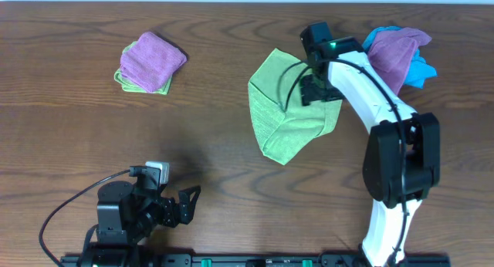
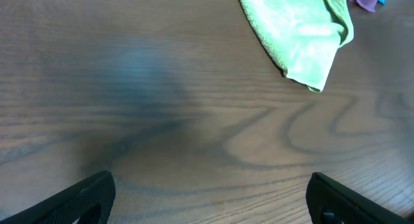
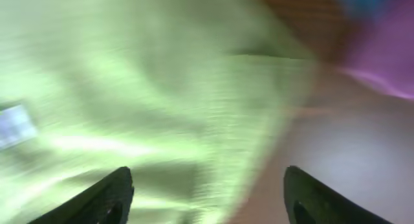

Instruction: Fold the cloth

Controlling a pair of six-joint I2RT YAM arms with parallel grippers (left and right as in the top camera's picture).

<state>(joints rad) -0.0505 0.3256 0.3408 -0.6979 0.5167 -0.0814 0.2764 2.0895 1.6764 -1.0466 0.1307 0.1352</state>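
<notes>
The lime-green cloth (image 1: 282,113) lies partly folded and rumpled on the wooden table, right of centre. It also shows at the top of the left wrist view (image 2: 297,33) and fills the blurred right wrist view (image 3: 142,88), where its white tag (image 3: 16,125) is at the left. My right gripper (image 1: 318,89) hovers over the cloth's right edge; its fingers are spread wide and hold nothing. My left gripper (image 1: 181,205) is open and empty near the table's front edge, well away from the cloth.
A purple cloth on a green cloth (image 1: 150,62) forms a folded stack at the back left. A purple cloth (image 1: 397,51) and a bright blue cloth (image 1: 421,70) lie heaped at the back right, close to the right arm.
</notes>
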